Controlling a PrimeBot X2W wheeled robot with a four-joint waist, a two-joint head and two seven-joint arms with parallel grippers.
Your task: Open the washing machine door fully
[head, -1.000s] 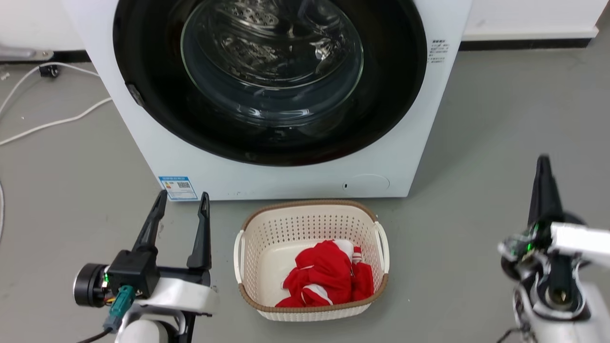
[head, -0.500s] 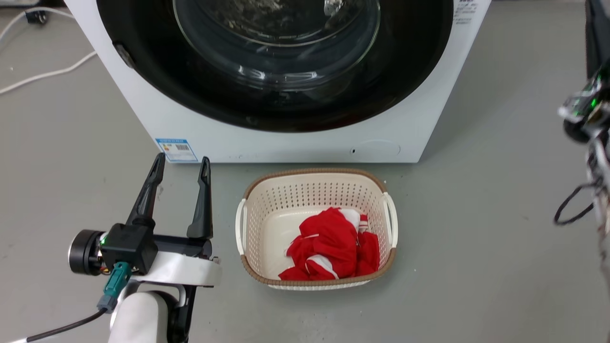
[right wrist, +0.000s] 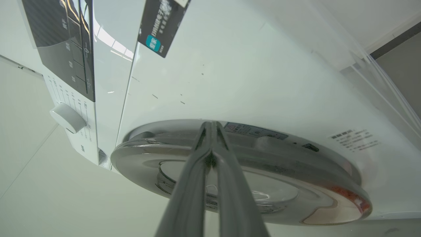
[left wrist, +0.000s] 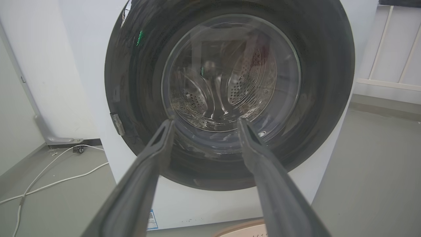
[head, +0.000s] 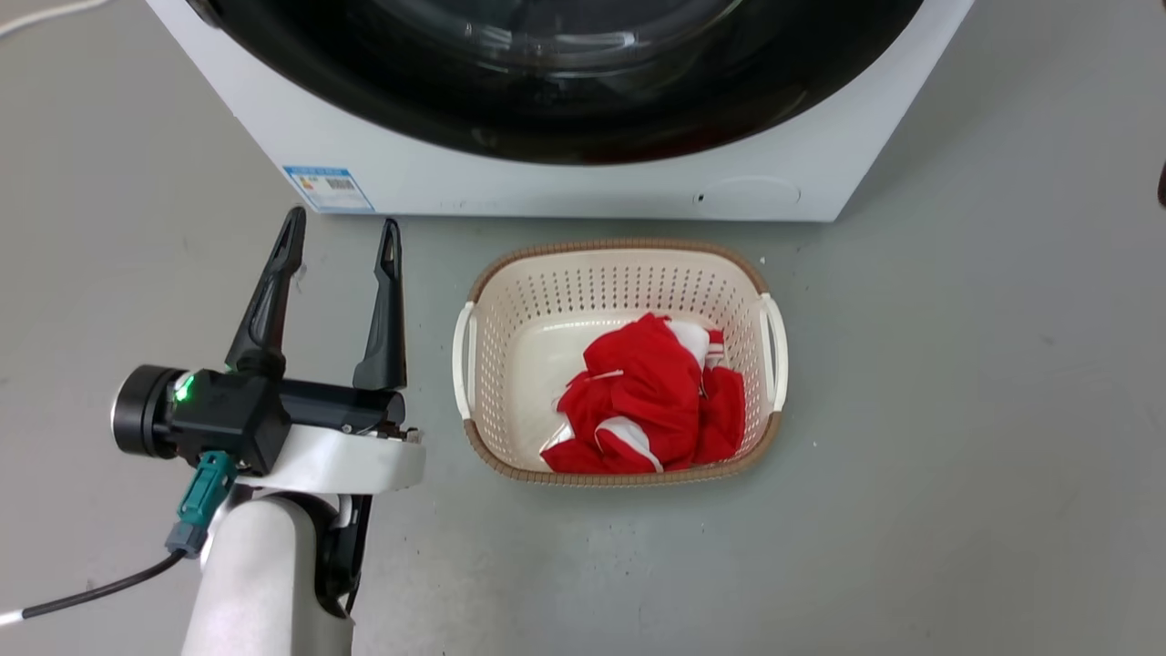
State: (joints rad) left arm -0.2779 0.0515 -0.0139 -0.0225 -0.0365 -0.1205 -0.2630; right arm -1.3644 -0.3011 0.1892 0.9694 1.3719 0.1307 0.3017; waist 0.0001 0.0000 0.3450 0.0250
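The washing machine door (left wrist: 230,95) fills the middle of the left wrist view. It is a glossy black ring around a bulging glass window, and its rim runs almost out to the white washing machine (head: 547,187) front on both sides. It stands slightly ajar from that front. A small grey tab sits on its left edge. In the head view only its lower arc (head: 583,128) crosses the top of the frame.

In the right wrist view the door (right wrist: 263,171) appears edge-on as a shallow disc. The right gripper (right wrist: 210,124) is clenched with nothing between its fingers. Its tips lie over the door's rim, though I cannot tell if they touch. A white knob (right wrist: 68,117) sits at the left of the frame.

The left gripper (head: 342,223) is at the lower left of the head view. Its fingers are spread wide and empty, with the tips just short of the machine's base. Right of it stands a cream basket (head: 619,244) holding red cloth (head: 656,401), just below the machine's bottom edge. Grey floor (head: 956,410) stretches to the right. In the left wrist view a white cable (left wrist: 49,184) trails at the lower left.
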